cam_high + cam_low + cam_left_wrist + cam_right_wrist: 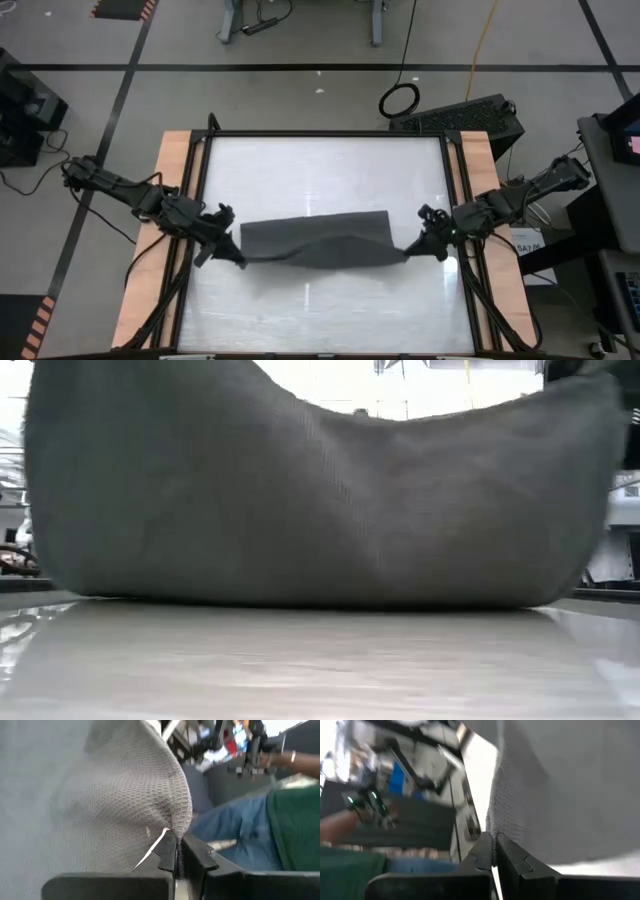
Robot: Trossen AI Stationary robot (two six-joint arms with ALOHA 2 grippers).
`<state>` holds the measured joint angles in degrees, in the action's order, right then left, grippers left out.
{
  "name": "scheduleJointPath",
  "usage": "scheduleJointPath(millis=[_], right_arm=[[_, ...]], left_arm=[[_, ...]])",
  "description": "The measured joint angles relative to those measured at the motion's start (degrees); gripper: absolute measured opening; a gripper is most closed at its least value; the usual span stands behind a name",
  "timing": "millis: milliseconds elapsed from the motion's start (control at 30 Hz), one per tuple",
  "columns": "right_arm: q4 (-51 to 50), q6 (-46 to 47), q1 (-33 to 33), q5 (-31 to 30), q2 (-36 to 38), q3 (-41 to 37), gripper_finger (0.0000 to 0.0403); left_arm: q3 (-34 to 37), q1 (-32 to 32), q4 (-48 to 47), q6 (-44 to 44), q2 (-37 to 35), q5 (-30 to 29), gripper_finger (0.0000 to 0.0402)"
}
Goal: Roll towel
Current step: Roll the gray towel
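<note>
The plain dark grey soft cloth towel [315,243] hangs stretched between the two hands over the middle of the glossy white tabletop [320,165], which has wooden side strips. In the high view it shows as a wide, short band, its upper edge fairly straight and its lower part sagging in folds between the corners. The left hand [232,252] sits at the towel's left corner, its two dark fingers [167,852] pressed together on a bunched pinch of the waffle-textured fabric, with the small white tag [152,851] showing just beside the grip. The right hand [418,243] is at the opposite corner, its fingers [482,851] likewise closed tight on the towel's edge, the cloth hanging down from them. From table height the towel [320,490] fills nearly the whole picture, drooping in the middle between its two raised ends, with its lower edge touching the tabletop [320,660]. Beyond the table, the left wrist view shows a person [270,820] in a green top and blue trousers.
</note>
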<state>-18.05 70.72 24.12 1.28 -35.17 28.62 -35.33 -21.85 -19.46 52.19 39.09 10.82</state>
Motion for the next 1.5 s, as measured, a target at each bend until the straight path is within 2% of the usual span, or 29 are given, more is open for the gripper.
scheduleJointPath(millis=[167, 500, 667, 833, 1200, 1500], right_arm=[[-7.4, 2.3, 1.5, 5.0, -2.1, 0.0, 0.0000], [-8.3, 2.0, 3.6, 6.2, -8.7, 0.0, 0.0000], [-7.4, 2.1, 4.7, 6.8, -11.8, 0.0, 0.0000], [-5.5, 1.7, 6.1, 10.9, -14.1, 0.0, 0.0000], [-5.9, 3.0, 7.7, 11.1, -18.5, 0.0, 0.0000], [-5.8, 3.4, 7.9, 11.2, -19.2, 0.0, 0.0004]], left_arm=[[0.5, -3.0, -2.5, -0.2, 2.2, 0.8, 0.0017], [2.1, -7.5, -1.5, -0.1, 9.8, 0.7, 0.0017], [2.1, -8.9, 3.1, 0.0, 14.3, 0.8, 0.0017], [2.1, -10.8, 8.9, 0.0, 18.6, 0.8, 0.0017], [2.1, -12.6, 14.5, 0.1, 25.6, 0.7, 0.0017], [2.1, -12.7, 15.7, 1.5, 26.5, 0.8, 0.0017]])
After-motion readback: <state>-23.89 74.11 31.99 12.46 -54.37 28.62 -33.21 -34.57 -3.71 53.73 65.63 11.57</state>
